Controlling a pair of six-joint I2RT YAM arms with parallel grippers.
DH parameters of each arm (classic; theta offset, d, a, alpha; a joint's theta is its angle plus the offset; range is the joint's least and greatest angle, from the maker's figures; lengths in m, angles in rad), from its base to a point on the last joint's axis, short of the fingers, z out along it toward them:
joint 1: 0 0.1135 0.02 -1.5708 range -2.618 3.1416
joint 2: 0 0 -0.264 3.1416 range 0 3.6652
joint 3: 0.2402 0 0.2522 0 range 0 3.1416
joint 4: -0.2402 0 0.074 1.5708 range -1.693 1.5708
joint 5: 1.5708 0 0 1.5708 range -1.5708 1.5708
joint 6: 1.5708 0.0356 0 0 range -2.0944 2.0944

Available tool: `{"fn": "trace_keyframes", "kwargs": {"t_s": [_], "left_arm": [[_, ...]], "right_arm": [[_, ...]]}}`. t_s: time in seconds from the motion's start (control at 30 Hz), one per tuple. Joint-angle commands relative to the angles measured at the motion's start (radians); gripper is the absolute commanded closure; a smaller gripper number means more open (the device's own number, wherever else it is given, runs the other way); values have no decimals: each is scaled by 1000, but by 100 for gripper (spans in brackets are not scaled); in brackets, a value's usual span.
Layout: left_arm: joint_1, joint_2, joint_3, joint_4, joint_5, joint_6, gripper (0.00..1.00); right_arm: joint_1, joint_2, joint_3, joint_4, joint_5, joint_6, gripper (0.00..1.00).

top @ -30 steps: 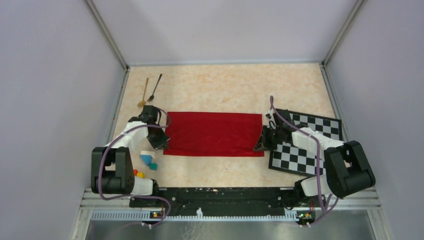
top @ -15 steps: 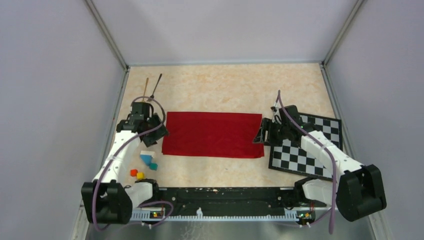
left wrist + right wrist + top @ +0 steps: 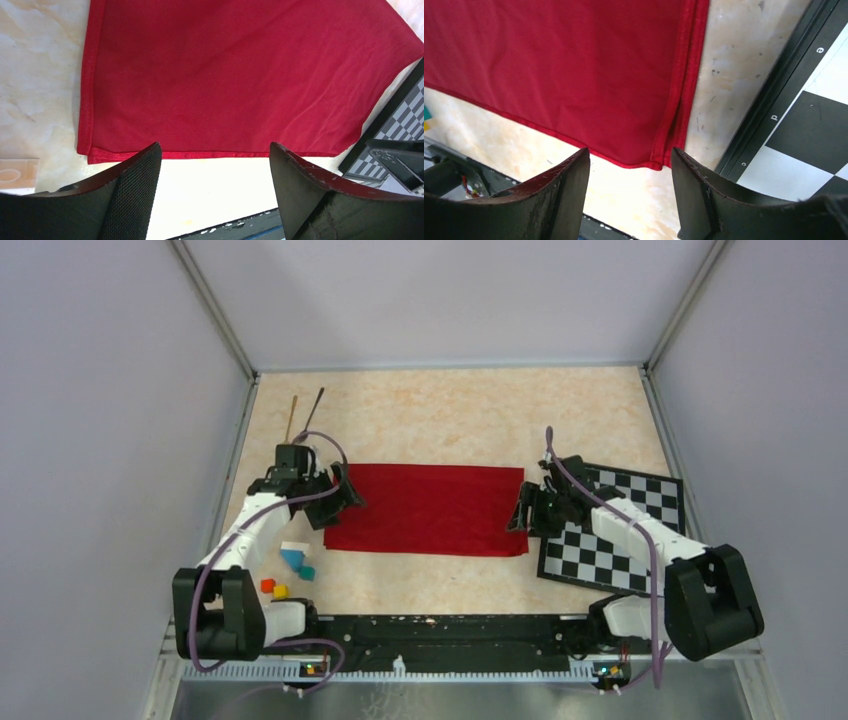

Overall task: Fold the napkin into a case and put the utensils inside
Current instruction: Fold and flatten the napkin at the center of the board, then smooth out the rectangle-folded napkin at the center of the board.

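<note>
My left hand (image 3: 338, 498) hangs at the left end of the napkin (image 3: 425, 508), its fingers (image 3: 135, 190) spread wide with only air and table between them. My right hand (image 3: 522, 512) is at the napkin's right end, also spread wide and gripping nothing. From either wrist I cannot tell whether my fingertips touch the cloth.

The napkin lies flat on the table (image 3: 450, 420) as a wide red rectangle running left to right between my two hands. Along its right edge two hemmed layers sit one on the other (so it is doubled over), and the same doubled hem shows at its near left corner.

Both spoons lie out on the bare table at the far left, apart from the cloth. The gold spoon (image 3: 292, 418) is on the left and the black spoon (image 3: 314, 410) just beside it on the right. Their handles point away from me, and their near ends are hidden behind my left arm.

To the right of the napkin is the chequered mat (image 3: 620, 530), turned a little askew, with a slim strip of table between its dark border and the red hem. A few small coloured blocks (image 3: 290, 565) sit near my left base.
</note>
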Motion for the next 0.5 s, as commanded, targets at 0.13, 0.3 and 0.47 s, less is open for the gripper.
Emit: {"fn": "trace_keyframes", "kwargs": {"t_s": [0.13,0.3,0.47], "left_arm": [[-19,-114,-46,59,59,4,15],[-18,-144,-34,41,79,9,14],[-18,-147,-2,17,77,22,14]], "right_arm": [[7,38,-60,57,49,-5,45],[7,42,-66,88,36,5,55],[8,54,-59,85,49,0,64]]}}
